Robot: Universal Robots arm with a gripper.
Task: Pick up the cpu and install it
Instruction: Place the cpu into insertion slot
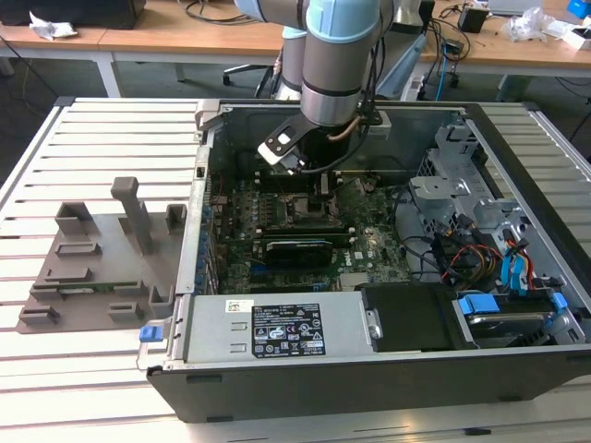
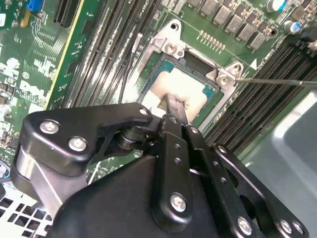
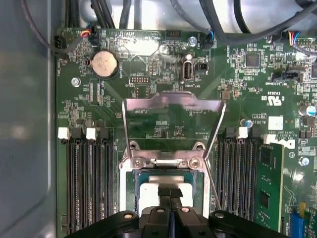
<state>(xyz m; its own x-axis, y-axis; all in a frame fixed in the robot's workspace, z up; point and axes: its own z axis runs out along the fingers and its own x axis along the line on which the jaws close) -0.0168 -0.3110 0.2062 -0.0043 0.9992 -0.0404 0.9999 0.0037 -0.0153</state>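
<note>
The cpu (image 2: 193,84) (image 3: 148,194) is a pale silvery square lying flat inside the socket frame (image 2: 171,47) on the green motherboard (image 1: 374,242). My gripper (image 2: 173,105) (image 3: 171,191) is directly over it, its two black fingers pressed together, their tips at the chip's top face. Whether the tips touch the metal cannot be told. In the exterior view the gripper (image 1: 322,185) reaches down into the open computer case (image 1: 212,120) over the socket area.
The socket's metal load plate (image 3: 173,104) stands flipped open, its thin lever (image 3: 213,171) (image 2: 277,82) raised beside it. Memory slots (image 3: 89,183) flank the socket. A power supply (image 1: 277,334) and drive bays (image 1: 462,189) fill the case. A grey fixture (image 1: 102,263) sits at the exterior view's left.
</note>
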